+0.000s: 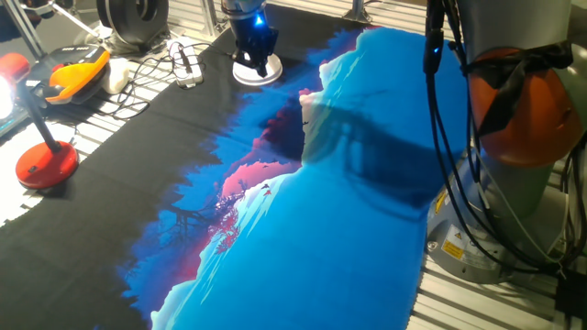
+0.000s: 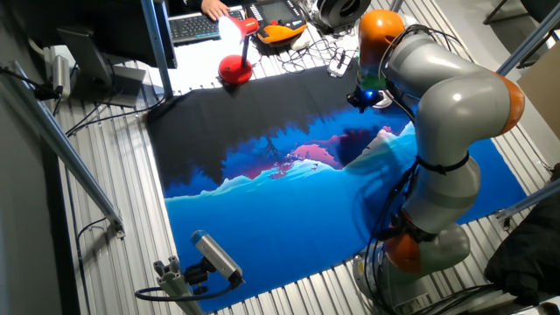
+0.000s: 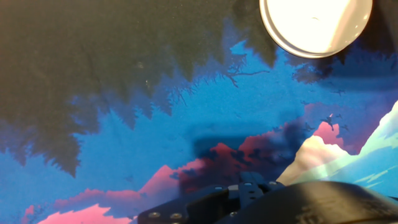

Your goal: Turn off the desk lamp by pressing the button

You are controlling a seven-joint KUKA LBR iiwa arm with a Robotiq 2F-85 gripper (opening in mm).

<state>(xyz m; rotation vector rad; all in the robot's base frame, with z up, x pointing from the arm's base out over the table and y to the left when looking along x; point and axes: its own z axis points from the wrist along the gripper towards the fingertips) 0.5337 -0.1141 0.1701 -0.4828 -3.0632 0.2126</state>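
Note:
A flat round glossy white disc lies at the far edge of the blue and black cloth. My gripper [image 1: 257,59] hangs high up, to one side of it, a blue light glowing on the hand. The fingertips do not touch the disc. In the other fixed view the gripper [image 2: 367,96] hides most of the disc [image 2: 383,101]. The hand view shows the disc [image 3: 316,23] at the top right and my black gripper [image 3: 249,199] at the bottom. The fingertips show there, shut together. No button can be made out.
A red-based lamp [image 1: 46,165] with a black arm stands at the left, lit [image 2: 229,28]. An orange object [image 1: 78,73] and black cables [image 1: 179,62] lie behind the cloth. The arm's base [image 1: 514,119] fills the right. A keyboard [image 2: 194,26] sits at the back.

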